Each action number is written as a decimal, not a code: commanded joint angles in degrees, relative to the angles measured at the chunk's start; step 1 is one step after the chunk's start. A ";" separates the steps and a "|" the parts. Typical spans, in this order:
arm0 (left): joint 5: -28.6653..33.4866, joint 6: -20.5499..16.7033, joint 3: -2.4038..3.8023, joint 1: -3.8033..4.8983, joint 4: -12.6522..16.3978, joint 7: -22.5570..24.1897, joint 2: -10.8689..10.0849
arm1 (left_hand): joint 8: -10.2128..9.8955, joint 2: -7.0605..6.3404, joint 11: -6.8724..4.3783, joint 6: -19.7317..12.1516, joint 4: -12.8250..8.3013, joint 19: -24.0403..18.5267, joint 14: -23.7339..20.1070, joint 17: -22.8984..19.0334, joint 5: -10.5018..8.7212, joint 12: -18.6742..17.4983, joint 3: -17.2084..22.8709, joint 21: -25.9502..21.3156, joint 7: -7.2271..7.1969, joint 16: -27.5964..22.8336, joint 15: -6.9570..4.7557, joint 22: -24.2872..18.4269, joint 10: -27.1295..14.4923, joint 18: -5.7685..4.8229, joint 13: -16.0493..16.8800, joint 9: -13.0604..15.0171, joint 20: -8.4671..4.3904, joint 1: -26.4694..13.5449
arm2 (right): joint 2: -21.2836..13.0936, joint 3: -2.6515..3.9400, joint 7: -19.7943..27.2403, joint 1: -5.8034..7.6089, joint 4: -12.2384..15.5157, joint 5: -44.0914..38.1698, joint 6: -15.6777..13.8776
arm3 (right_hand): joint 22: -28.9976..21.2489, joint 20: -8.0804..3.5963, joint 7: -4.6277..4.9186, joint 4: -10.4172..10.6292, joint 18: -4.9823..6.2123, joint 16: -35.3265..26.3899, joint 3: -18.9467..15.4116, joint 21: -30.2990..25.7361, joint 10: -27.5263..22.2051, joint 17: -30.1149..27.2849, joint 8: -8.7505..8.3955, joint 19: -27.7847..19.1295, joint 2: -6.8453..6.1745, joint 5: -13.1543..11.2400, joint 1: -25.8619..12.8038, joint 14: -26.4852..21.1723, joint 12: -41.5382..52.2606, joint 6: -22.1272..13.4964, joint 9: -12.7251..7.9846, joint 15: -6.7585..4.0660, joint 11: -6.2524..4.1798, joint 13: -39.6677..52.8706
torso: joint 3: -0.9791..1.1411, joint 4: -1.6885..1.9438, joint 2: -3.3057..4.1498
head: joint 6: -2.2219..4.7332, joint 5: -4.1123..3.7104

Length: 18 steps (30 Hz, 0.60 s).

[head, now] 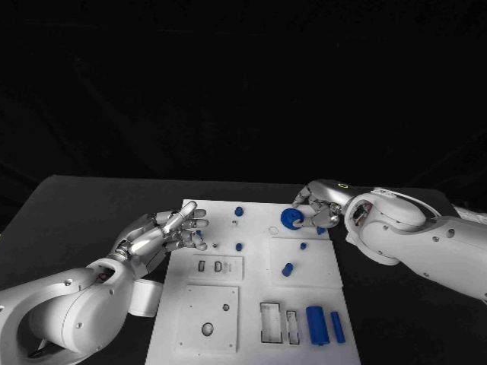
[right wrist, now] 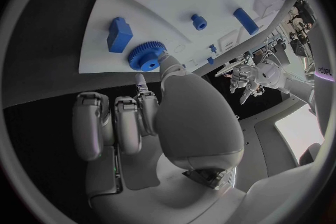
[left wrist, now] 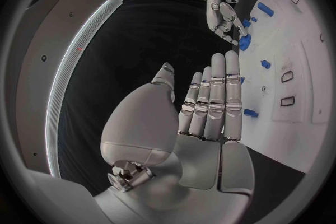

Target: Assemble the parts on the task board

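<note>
Black worktop: right hand, upper right of centre, reaches around blue gear; left hand splayed, empty, farther off.

You have one white board at lower centre on one black tabletop. On it you can count one blue gear, two blue cylinders at lower right, and four small blue pegs across the middle. Two hands reach in.
</note>
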 commanded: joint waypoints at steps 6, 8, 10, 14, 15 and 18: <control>0.09 1.38 0.03 0.06 0.03 0.23 0.12 | -0.26 0.37 -0.05 -0.20 -0.26 -0.22 -0.31 0.09 -0.07 -0.27 0.05 -0.05 0.03 -0.19 -0.08 -0.03 -0.37 0.08 0.07 -0.03 0.02 0.16 | 0.89 0.02 0.19 -0.15 -0.49 -1.38 1.14 | 0.52 -0.02 -0.05 -0.51 -0.44 0.56 0.50 0.51 1.55 12.17 0.55 0.38 0.67 0.07 0.69 5.49 0.64 0.81 0.08 0.33 -0.09 6.85 | -0.05 0.08 0.01 | 0.05 -0.15; 0.09 1.41 0.03 0.06 0.04 0.22 0.12 | -0.26 0.37 -0.05 -0.20 -0.26 -0.22 -0.31 0.09 -0.07 -0.27 0.05 -0.05 0.03 -0.19 -0.08 -0.03 -0.37 0.08 0.07 -0.03 0.02 0.16 | 1.08 0.02 0.17 -0.16 -0.75 -1.39 1.24 | 0.61 -0.02 -0.06 -0.69 -0.46 0.59 0.64 0.56 1.52 12.21 0.61 0.42 0.88 0.08 0.83 5.50 0.63 0.99 0.07 0.32 -0.10 6.88 | -0.08 0.10 0.04 | 0.10 -0.28; 0.09 1.42 0.03 0.06 0.03 0.22 0.12 | -0.26 0.37 -0.05 -0.20 -0.26 -0.22 -0.31 0.09 -0.07 -0.27 0.05 -0.05 0.03 -0.19 -0.08 -0.03 -0.37 0.08 0.07 -0.03 0.02 0.16 | 1.28 0.02 0.14 -0.18 -1.08 -1.40 1.41 | 0.64 -0.02 -0.07 -0.88 -0.47 0.61 0.77 0.58 1.50 12.25 0.62 0.42 1.04 0.11 0.99 5.50 0.65 1.11 0.06 0.32 -0.11 6.93 | -0.08 0.13 0.06 | 0.08 -0.31; 0.09 1.44 0.03 0.06 0.01 0.21 0.11 | -0.24 0.45 -0.06 -0.15 -0.33 -0.35 -0.39 0.12 -0.07 -0.26 0.06 -0.07 0.01 -0.28 -0.07 -0.04 -0.32 0.10 0.10 -0.01 0.05 0.25 | 1.60 0.01 0.10 -0.26 -1.49 -1.59 1.61 | 0.68 -0.03 -0.09 -1.28 -0.47 0.67 1.03 0.60 1.52 12.34 0.68 0.43 1.34 0.21 1.30 5.52 0.75 1.43 0.06 0.31 -0.13 7.08 | -0.04 0.10 0.07 | -0.07 -0.10; 0.09 1.44 0.03 0.06 0.00 0.21 0.11 | -0.24 0.45 -0.06 -0.15 -0.33 -0.35 -0.39 0.12 -0.07 -0.26 0.06 -0.07 0.01 -0.28 -0.07 -0.04 -0.32 0.10 0.10 -0.01 0.05 0.25 | 1.64 0.01 0.10 -0.29 -1.53 -1.65 1.65 | 0.71 -0.04 -0.10 -1.41 -0.48 0.68 1.11 0.62 1.53 12.36 0.70 0.44 1.42 0.23 1.40 5.52 0.80 1.54 0.06 0.31 -0.14 7.13 | -0.04 0.09 0.06 | -0.13 -0.11; 0.09 1.45 0.03 0.06 -0.01 0.19 0.08 | -0.24 0.45 -0.06 -0.15 -0.33 -0.35 -0.39 0.12 -0.07 -0.26 0.06 -0.07 0.01 -0.28 -0.07 -0.04 -0.32 0.10 0.10 -0.01 0.05 0.25 | 1.74 0.01 0.11 -0.37 -1.60 -1.86 1.79 | 0.86 -0.05 -0.14 -1.82 -0.51 0.71 1.36 0.69 1.61 12.41 0.76 0.49 1.65 0.27 1.67 5.52 0.98 1.90 0.06 0.28 -0.18 7.33 | -0.05 0.06 0.06 | -0.23 -0.09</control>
